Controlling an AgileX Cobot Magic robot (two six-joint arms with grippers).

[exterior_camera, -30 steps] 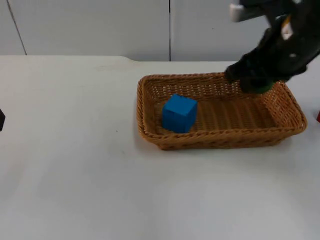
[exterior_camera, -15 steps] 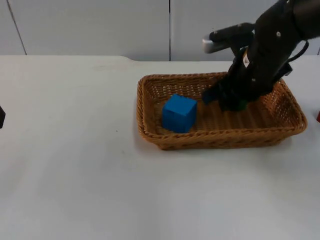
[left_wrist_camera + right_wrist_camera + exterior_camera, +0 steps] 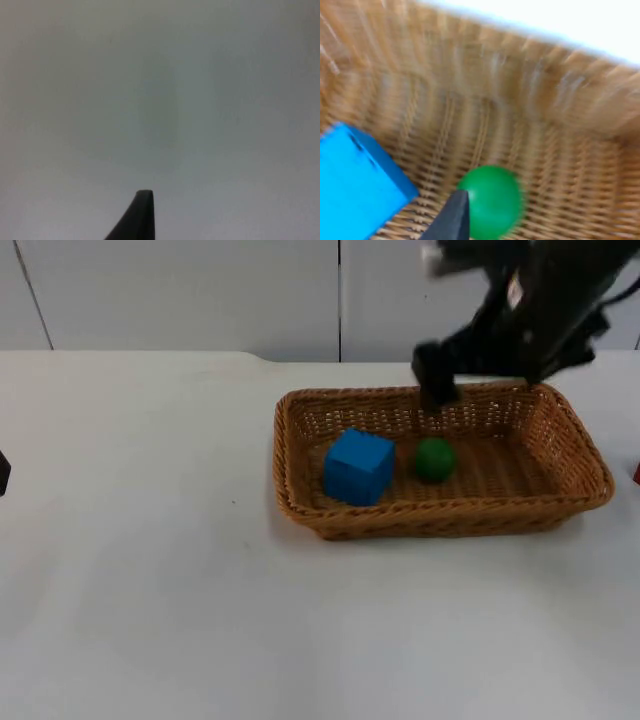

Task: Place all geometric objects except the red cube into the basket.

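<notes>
Your right arm has lifted up and back out of the basket (image 3: 300, 415) since half a second ago, and the green ball it was carrying now lies free on the wicker floor. The right claw (image 3: 436, 380) hangs above the basket's far rim, holding nothing; whether its fingers are spread or closed you cannot tell from here, as the arm is blurred.

The tabletop (image 3: 150, 590) carries the basket towards its right side. Inside, the blue cube (image 3: 357, 466) sits at the left end, and the green ball (image 3: 434, 459) rests just beside it to the right, apart from it by a narrow gap. The right wrist view confirms this: the blue cube (image 3: 355, 185) and the green ball (image 3: 492, 200) lie side by side on the weave.

That means two geometric objects are in. A sliver of red (image 3: 636, 474) shows at the table's right edge, probably the cube you must leave out.

Your left claw waits over bare tabletop (image 3: 160, 100); its opening cannot be judged either.
</notes>
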